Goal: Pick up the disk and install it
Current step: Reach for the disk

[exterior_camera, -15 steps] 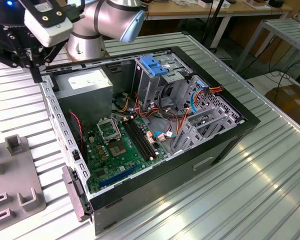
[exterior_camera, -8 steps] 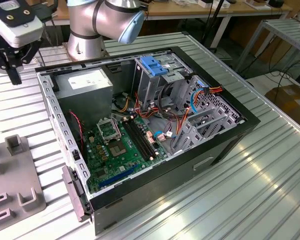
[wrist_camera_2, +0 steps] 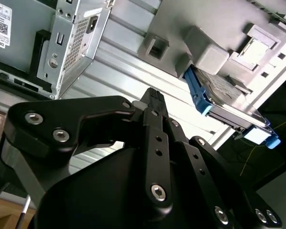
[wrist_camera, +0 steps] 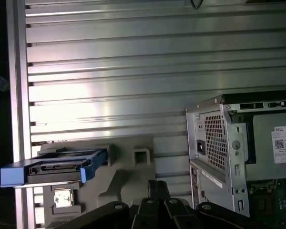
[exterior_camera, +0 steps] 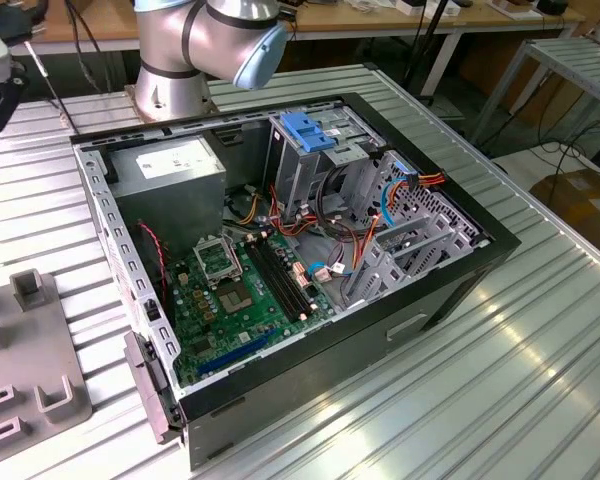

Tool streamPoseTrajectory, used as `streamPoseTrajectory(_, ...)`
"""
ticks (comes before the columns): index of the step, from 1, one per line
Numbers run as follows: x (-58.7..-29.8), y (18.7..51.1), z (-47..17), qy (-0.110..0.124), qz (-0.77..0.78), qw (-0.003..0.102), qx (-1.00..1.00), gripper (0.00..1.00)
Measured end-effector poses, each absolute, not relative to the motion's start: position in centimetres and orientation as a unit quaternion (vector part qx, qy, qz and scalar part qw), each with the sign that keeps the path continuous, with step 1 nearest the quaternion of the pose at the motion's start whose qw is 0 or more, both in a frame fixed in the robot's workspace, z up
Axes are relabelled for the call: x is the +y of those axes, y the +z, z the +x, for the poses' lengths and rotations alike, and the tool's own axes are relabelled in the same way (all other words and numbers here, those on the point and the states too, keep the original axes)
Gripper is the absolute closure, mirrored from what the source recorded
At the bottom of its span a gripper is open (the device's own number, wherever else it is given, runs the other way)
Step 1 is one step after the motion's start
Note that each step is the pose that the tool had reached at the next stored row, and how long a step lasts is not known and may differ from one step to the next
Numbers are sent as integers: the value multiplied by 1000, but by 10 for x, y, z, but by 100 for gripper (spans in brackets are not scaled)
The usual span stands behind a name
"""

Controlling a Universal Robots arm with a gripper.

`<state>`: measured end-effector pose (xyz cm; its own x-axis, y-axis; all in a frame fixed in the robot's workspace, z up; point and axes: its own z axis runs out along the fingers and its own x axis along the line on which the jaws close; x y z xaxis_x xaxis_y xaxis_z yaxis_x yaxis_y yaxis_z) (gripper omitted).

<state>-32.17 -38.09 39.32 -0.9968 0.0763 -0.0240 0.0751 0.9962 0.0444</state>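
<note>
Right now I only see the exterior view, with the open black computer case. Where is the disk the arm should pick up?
Observer: In both wrist views, the flat black disk with blue plastic rails sits in a grey holder on the ribbed metal table, beside the computer case.
Operator: Is the hand on it?
Observer: No. In the second wrist view the black hand is apart from the disk, which rests in its holder.
Operator: Which side of the case is nearest the holder?
Observer: The perforated metal back, with its power socket.
</note>
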Motion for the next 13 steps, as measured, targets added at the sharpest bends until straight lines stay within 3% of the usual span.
streamPoseTrajectory(13,-375,393,-393,22,38,13,999,90)
